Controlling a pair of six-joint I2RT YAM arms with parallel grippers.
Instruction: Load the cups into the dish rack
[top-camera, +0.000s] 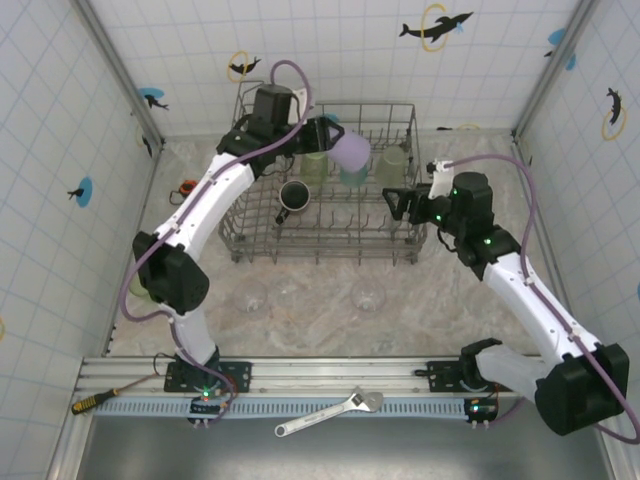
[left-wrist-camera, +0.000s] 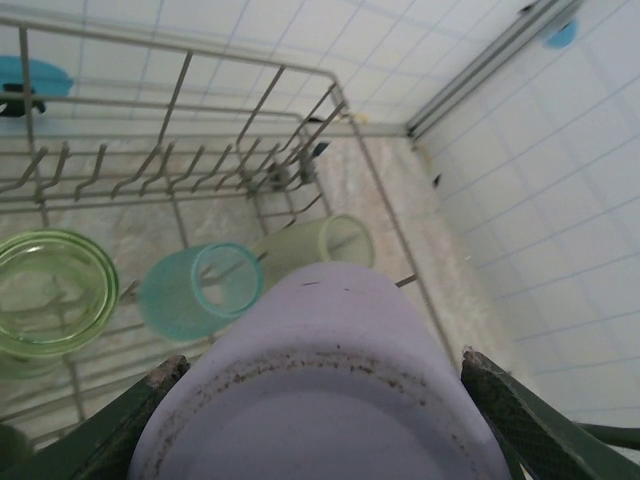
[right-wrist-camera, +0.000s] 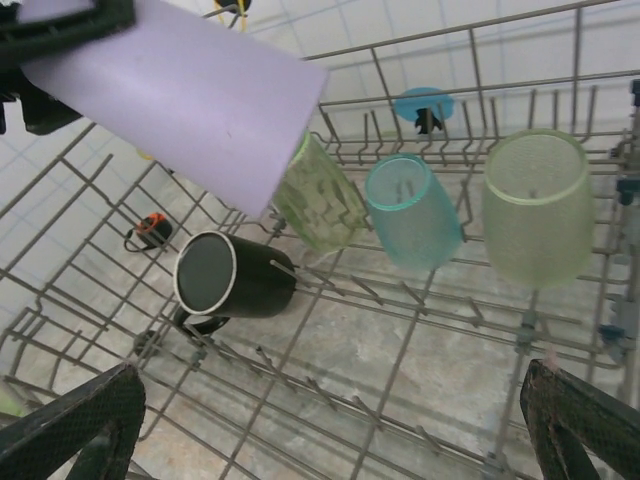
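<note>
Left gripper (left-wrist-camera: 322, 368) clasps the lavender cup (right-wrist-camera: 170, 90), tilted mouth-down over the dish rack's (top-camera: 330, 258) back row; right gripper (right-wrist-camera: 330, 425) gapes empty.

No readable writing anywhere
No letter, number or brand can be made out; the tiled walls (top-camera: 330, 50) bear only wordless dolphin-and-ring decals (top-camera: 437, 26).

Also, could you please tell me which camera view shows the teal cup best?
The right wrist view: the teal cup shows whole there, leaning on the tines of the rack. The left wrist view shows it beside the purple cup. From above, that purple cup hides part of it.
</note>
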